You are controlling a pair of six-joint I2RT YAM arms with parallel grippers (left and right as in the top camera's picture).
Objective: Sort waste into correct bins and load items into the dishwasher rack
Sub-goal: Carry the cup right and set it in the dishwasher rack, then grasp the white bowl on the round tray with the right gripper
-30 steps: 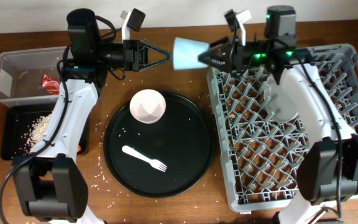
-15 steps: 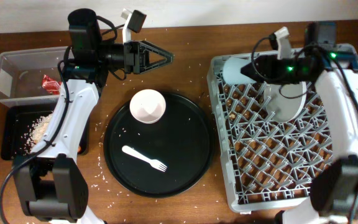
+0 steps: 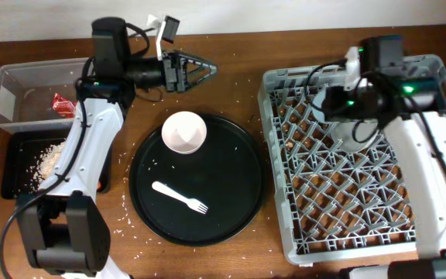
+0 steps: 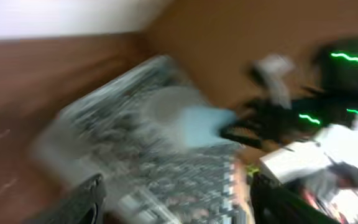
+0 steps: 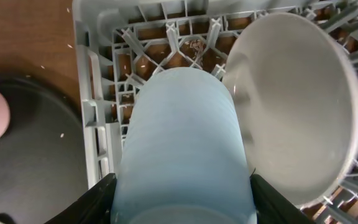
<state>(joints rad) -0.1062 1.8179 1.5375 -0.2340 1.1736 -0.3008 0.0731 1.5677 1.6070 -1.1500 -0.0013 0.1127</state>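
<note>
My right gripper is shut on the light blue cup and holds it over the far left corner of the grey dishwasher rack, next to the grey plate standing in the pegs. In the overhead view the right gripper hides the cup. The plate shows beside it. My left gripper is open and empty above the table, behind the white bowl. The white fork lies on the round black tray.
The clear tub at far left holds the red wrapper. The shallow black tray in front of it holds pale rice scraps. Crumbs dot the table. The left wrist view is blurred.
My right arm carried the cup from the gap between the arms to over the rack's far left corner, beside the plate. My left gripper stayed in place, open.
</note>
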